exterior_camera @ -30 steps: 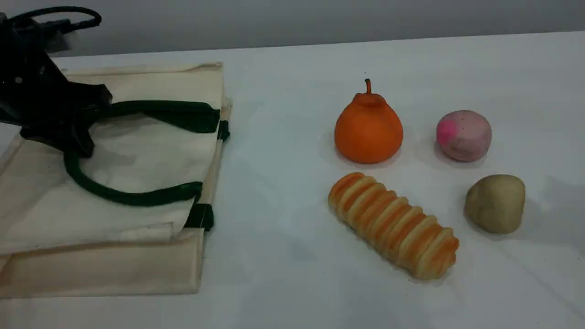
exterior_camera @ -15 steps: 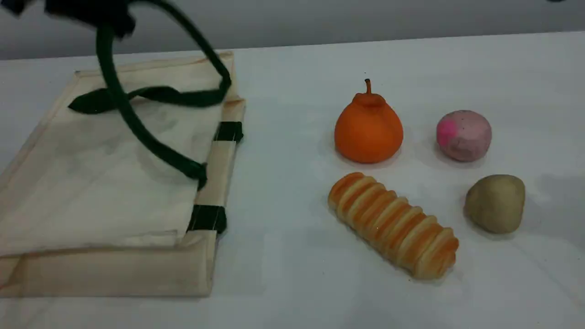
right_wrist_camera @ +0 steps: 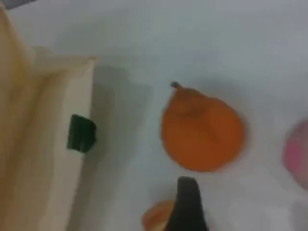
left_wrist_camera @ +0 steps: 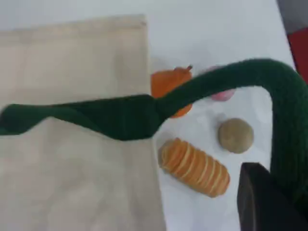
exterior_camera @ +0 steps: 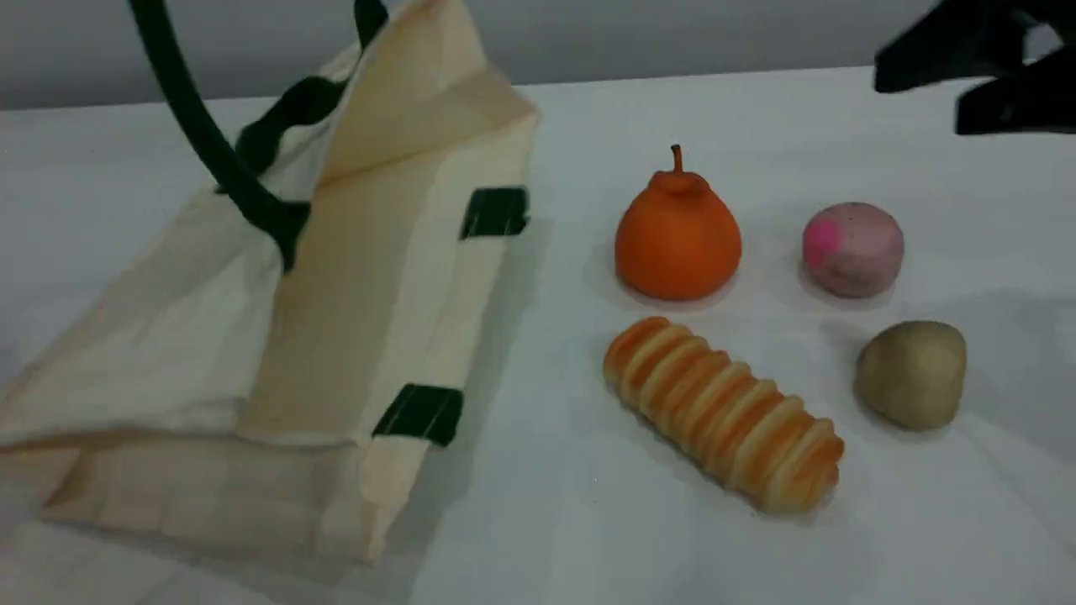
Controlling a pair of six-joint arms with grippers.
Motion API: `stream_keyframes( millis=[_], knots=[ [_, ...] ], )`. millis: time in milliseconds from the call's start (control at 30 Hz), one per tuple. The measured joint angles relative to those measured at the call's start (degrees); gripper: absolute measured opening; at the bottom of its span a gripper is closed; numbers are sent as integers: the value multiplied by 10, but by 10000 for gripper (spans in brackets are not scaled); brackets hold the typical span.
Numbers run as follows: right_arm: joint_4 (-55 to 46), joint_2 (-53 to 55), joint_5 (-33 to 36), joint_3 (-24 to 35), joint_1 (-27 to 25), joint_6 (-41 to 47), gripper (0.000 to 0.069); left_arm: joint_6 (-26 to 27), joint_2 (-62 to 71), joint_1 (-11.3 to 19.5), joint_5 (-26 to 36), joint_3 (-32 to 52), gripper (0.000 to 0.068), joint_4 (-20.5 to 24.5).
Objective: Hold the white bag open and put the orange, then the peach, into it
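Observation:
The white bag (exterior_camera: 252, 336) lies on the left of the table, its mouth side pulled up by one dark green handle (exterior_camera: 189, 126) that runs off the top edge. In the left wrist view my left gripper (left_wrist_camera: 269, 192) is shut on that handle (left_wrist_camera: 288, 125). The orange (exterior_camera: 677, 231) stands upright right of the bag, and the peach (exterior_camera: 852, 249) sits to its right. My right gripper (exterior_camera: 918, 102) hangs open at the top right, above and behind the peach. The right wrist view looks down on the orange (right_wrist_camera: 202, 130), just ahead of the fingertip (right_wrist_camera: 190, 207).
A ridged, orange-striped bread roll (exterior_camera: 725, 413) lies in front of the orange. A tan potato-like lump (exterior_camera: 911, 374) sits in front of the peach. Green strap patches (exterior_camera: 496, 212) mark the bag's right side. The table (exterior_camera: 588, 521) is white.
My left gripper has risen out of the scene view with the handle, lifting the bag's mouth and tilting it toward the fruits. My right gripper has entered at the top right.

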Motion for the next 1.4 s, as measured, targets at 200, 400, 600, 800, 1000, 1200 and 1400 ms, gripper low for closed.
stream_keyframes(
  millis=[200,400,600,800,1000,1200,1400],
  knots=[
    [-1,48,44,-41,1,-8,525,-24,-45,0,35,0,71,26],
    [0,92,32,-79,27,-7,525,-55,-69,0,56,0,71,75],
    [0,147,-6,-132,72,-7,525,-56,-99,0,66,0,71,77],
    [1,204,-52,-185,110,-7,525,-58,-99,0,72,0,71,71],
    [1,255,-86,-227,115,-7,525,-58,-99,0,76,0,71,69],
    [0,294,-72,-259,117,-7,525,-58,-99,0,76,0,71,70],
    [-1,322,-66,-283,134,-7,525,-58,-99,0,76,0,71,72]
  ],
)
